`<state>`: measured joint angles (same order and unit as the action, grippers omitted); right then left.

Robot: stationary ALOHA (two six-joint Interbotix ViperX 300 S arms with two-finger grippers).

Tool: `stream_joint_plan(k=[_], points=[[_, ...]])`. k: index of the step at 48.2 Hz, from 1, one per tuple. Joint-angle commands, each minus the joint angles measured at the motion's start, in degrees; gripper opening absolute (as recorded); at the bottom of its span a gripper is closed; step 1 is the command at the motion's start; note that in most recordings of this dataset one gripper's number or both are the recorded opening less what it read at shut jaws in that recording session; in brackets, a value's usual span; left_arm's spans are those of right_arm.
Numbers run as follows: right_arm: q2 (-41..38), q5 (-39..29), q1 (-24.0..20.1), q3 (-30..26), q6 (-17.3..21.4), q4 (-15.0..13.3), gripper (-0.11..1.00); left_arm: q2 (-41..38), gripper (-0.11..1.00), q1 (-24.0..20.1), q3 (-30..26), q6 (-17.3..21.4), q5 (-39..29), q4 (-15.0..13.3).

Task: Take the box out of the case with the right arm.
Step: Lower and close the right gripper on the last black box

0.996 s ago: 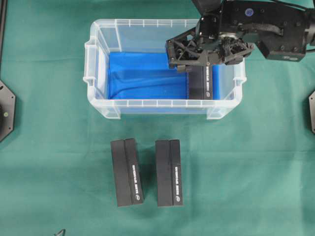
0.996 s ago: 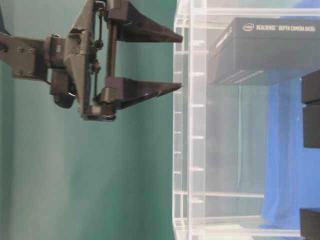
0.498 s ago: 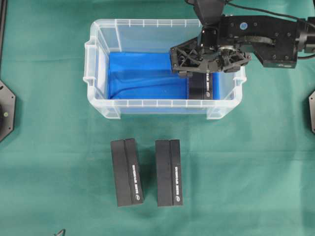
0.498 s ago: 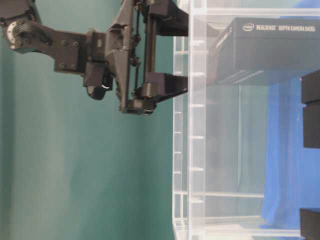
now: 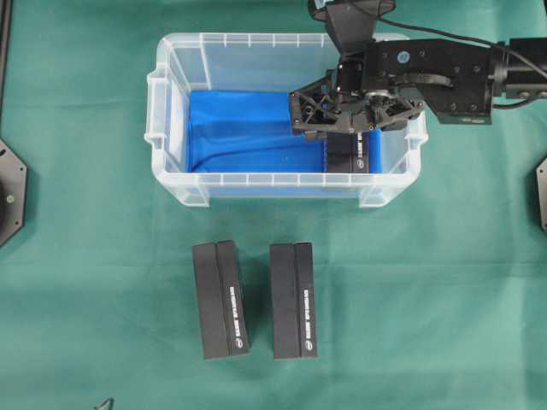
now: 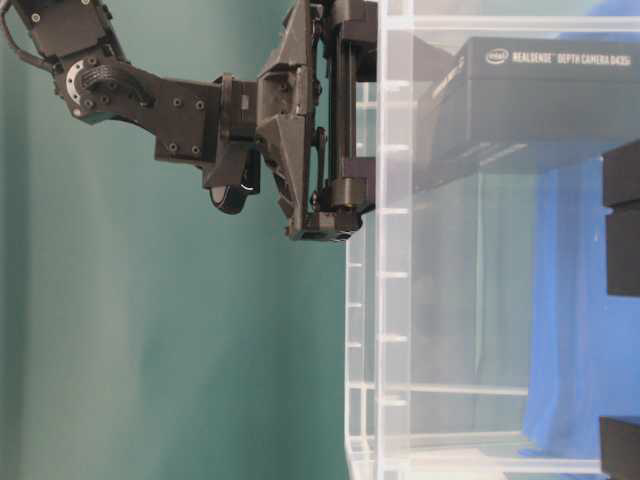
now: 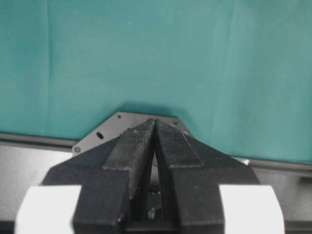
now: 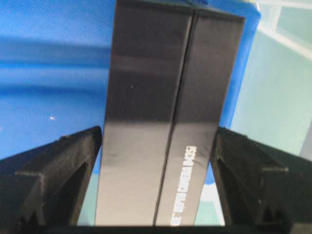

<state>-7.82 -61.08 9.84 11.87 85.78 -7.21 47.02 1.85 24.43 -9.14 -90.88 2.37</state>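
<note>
My right gripper (image 8: 156, 195) stands spread wide astride the black camera box (image 8: 163, 117) in the case (image 5: 171, 111); it looks rigid, light and smooth-sided, so I would pinch its long flanks squarely.

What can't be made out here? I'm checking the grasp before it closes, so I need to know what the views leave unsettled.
- Overhead: the right gripper covers the far end of the box in the case.
- Table-level: the fingertips are blurred behind the case wall.
- Right wrist: the fingers flank the box, but whether they touch it is unclear; its print is cut off below.
- Left wrist: the left gripper shows only cloth beyond.
</note>
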Motion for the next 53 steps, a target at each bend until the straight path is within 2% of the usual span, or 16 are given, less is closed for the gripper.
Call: stream_joint_plan(k=[1, 19, 23, 26, 53], points=[[0.2, 0.7, 0.3, -0.4, 0.3, 0.4, 0.83, -0.4, 0.0, -0.2, -0.7, -0.1, 0.3, 0.1], [0.2, 0.3, 0.7, -0.5, 2.0, 1.8, 0.81, -0.3, 0.0, -0.2, -0.7, -0.1, 0.3, 0.2], [0.2, -0.5, 0.9, -0.7, 2.4, 2.0, 0.75, -0.3, 0.0, -0.1, -0.7, -0.1, 0.3, 0.2], [0.2, -1.1, 0.8, -0.7, 2.7, 2.1, 0.65, -0.3, 0.0, -0.2, -0.7, -0.1, 0.3, 0.2], [0.2, -1.8, 0.8, -0.9, 2.9, 2.3, 0.65, 0.0, 0.0, -0.2, -0.7, 0.0, 0.2, 0.2]])
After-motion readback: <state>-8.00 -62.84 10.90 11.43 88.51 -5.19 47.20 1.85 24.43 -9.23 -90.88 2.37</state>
